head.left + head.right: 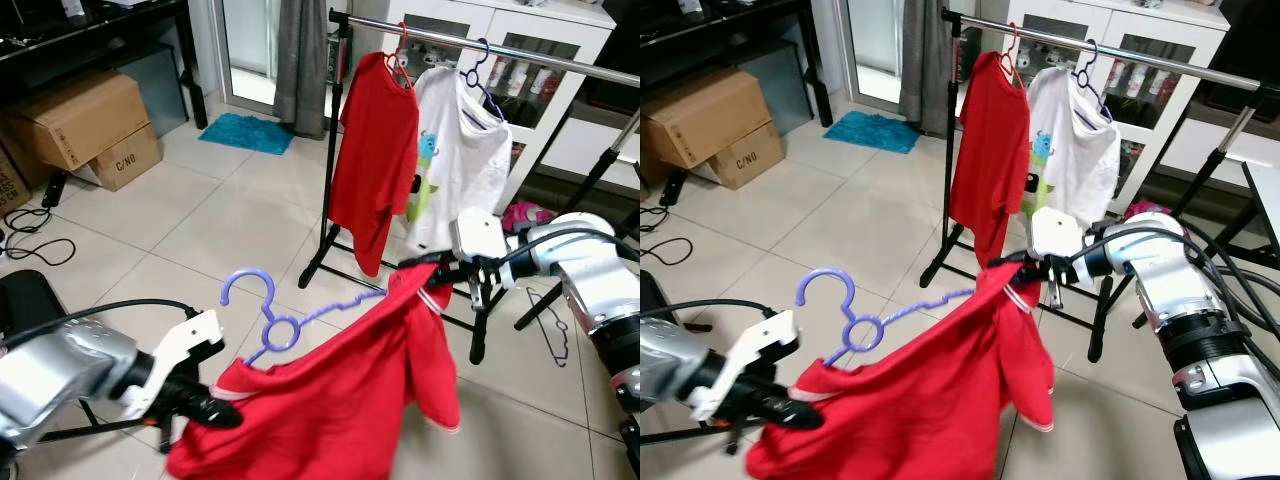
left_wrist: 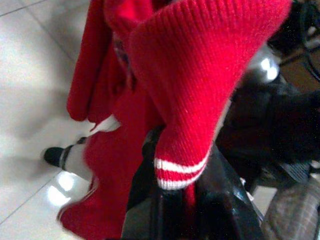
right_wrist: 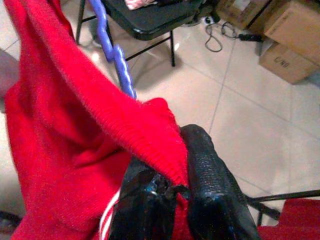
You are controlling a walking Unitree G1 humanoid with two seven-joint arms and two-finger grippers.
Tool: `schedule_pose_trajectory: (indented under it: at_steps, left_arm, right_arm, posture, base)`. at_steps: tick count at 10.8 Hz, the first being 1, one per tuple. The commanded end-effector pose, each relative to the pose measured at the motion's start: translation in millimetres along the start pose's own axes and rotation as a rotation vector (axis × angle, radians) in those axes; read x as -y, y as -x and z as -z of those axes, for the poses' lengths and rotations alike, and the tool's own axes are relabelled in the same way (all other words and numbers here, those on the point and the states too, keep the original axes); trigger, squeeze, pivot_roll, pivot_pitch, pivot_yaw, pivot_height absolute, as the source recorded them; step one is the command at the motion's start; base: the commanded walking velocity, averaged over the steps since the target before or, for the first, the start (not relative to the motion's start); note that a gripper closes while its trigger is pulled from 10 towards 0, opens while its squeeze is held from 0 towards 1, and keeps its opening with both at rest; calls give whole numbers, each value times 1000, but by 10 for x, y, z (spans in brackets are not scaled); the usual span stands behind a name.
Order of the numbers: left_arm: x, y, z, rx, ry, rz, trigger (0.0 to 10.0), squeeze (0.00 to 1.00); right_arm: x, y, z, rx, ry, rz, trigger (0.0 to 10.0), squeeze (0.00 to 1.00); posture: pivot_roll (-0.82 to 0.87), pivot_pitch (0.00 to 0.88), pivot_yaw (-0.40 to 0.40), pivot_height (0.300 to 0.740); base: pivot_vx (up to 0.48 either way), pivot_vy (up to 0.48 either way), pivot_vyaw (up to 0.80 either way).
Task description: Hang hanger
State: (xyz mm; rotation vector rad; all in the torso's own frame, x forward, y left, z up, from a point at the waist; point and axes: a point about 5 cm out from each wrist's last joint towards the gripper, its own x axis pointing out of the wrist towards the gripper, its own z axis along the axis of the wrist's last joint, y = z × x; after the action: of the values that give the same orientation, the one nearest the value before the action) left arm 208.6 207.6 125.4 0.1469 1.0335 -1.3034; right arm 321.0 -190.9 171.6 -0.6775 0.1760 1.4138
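Note:
A red shirt (image 1: pixel 340 400) with white-striped cuffs hangs stretched between my two grippers, low in front of me. A purple plastic hanger (image 1: pixel 272 325) sits partly inside it, its hook standing up above the collar and one arm poking out toward the right. My left gripper (image 1: pixel 205 410) is shut on the shirt's left edge. My right gripper (image 1: pixel 425 268) is shut on the shirt's upper right edge (image 3: pixel 165 165). Behind stands a clothes rack with a metal rail (image 1: pixel 500 45) that carries a red shirt (image 1: pixel 375 160) and a white shirt (image 1: pixel 455 160) on hangers.
The rack's black legs (image 1: pixel 320 265) spread over the tiled floor. Another hanger (image 1: pixel 552 325) lies on the floor at the right. Cardboard boxes (image 1: pixel 85 125) stand at the left, a blue mat (image 1: pixel 245 132) lies further back, and a white cabinet (image 1: pixel 520 60) is behind the rack.

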Motion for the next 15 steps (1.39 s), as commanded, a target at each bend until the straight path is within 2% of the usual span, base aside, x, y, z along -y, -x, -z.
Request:
schedule_pose_trajectory:
  at_steps: [1,3,5,6,9,11,13,15]
  left_arm:
    - [43,54,30,-23,-20,31,0,0]
    - [69,185,108,-50,-74,57,0,0]
    - [64,338,76,41,-133,46,0,0]
    - [60,415,61,74,-131,47,0,0]
    - [90,588,131,79,-131,68,0,0]
    - [182,527,194,56,-119,146,0,0]
    - [207,434,258,33,-120,183,0,0]
    - [-59,354,100,134,-174,-21,0,0]
  right_arm:
    - [70,113,-26,-25,29,24,0,0]
    - [91,209,91,-81,2,57,0,0]
    - [87,267,201,-107,-20,104,0,0]
    - [85,281,239,-107,-31,124,0,0]
    - [116,368,310,-84,-80,205,0,0]
    - [143,428,324,-21,-123,267,0,0]
    - [155,465,330,-19,-127,285,0,0]
    - [181,527,338,25,-170,342,0,0]
  posture:
    - [127,0,-15,740]
    - [128,0,-21,740]
    - [129,0,-24,740]
    - [129,0,-24,740]
    - [134,0,-31,740]
    - [139,0,-32,740]
    - [133,0,-27,740]
    - [132,0,-35,740]
  base:
    - [0,0,0]
    - [0,0,0]
    - [0,0,0]
    - [0,0,0]
    - [0,0,0]
    - [0,0,0]
    - [0,0,0]
    - [0,0,0]
